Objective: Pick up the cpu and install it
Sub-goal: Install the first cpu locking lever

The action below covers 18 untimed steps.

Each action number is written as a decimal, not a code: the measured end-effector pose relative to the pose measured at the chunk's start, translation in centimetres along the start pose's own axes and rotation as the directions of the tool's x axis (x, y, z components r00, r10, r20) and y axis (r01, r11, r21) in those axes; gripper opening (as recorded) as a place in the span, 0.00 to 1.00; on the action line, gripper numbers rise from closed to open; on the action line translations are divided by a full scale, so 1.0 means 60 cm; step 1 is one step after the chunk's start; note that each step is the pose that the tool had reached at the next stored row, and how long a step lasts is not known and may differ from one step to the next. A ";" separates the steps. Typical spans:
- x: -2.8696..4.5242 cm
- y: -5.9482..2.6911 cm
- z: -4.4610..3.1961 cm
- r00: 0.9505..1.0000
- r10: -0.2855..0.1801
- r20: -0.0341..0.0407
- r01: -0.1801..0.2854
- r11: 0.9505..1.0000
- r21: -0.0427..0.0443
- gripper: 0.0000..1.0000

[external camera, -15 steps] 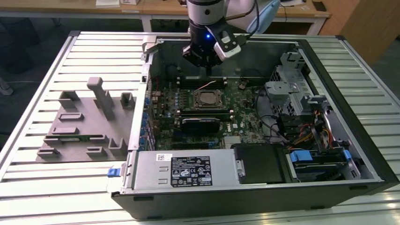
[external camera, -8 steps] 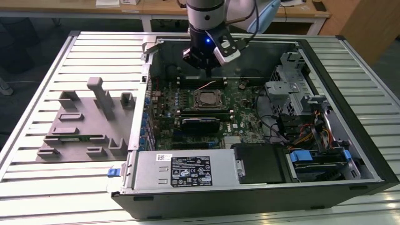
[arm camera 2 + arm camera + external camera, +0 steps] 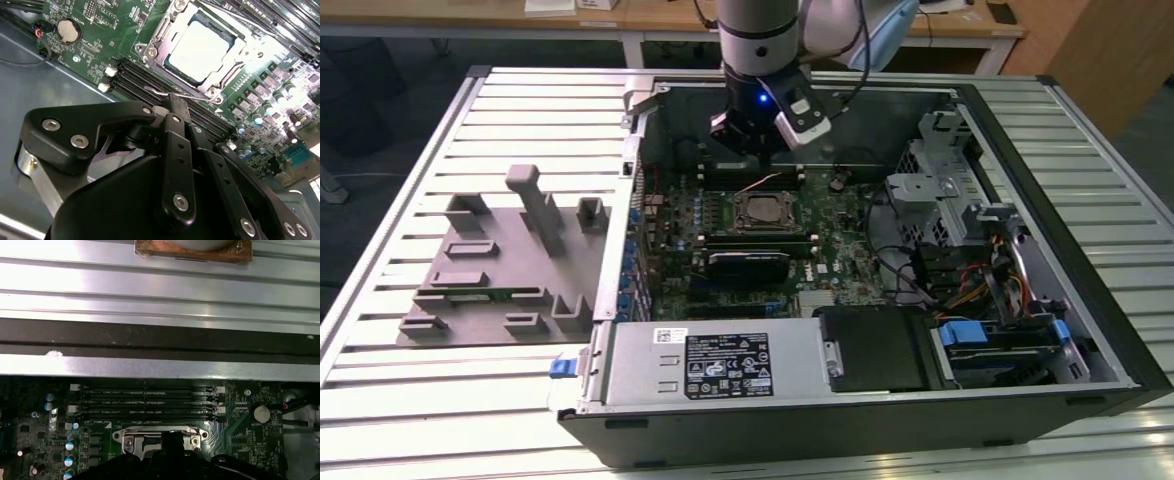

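Observation:
The cpu (image 3: 200, 46), a pale silver square, lies flat in the motherboard socket (image 3: 761, 212) with the metal frame around it. My gripper (image 3: 750, 150) hangs inside the open computer case, just beyond the socket's far edge in the exterior view. In the second wrist view its black fingers (image 3: 172, 135) run together to one tip, and the gripper (image 3: 176, 104) is shut with nothing between them. That tip stands right at the socket's thin wire lever (image 3: 157, 91), over the black memory slots (image 3: 145, 82). The first wrist view has the gripper (image 3: 172, 439) at the socket frame (image 3: 132, 436).
The case walls (image 3: 640, 150) ring the motherboard. A black finned block (image 3: 747, 265) lies just in front of the socket, then a power supply (image 3: 720, 365). A drive cage and cables (image 3: 947, 210) fill the exterior view's right. A grey fixture with upright blocks (image 3: 500, 270) stands outside on the slatted table.

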State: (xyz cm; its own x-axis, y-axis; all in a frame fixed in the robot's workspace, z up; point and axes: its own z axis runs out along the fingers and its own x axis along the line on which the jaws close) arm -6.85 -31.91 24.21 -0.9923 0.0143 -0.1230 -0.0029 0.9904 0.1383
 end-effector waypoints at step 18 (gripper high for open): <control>0.004 -0.004 0.026 0.999 0.016 0.031 -0.016 1.000 -0.007 0.11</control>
State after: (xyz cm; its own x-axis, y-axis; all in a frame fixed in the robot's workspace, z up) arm -6.88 -31.92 22.64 -0.9880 0.0348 -0.1508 0.0124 0.9891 0.1467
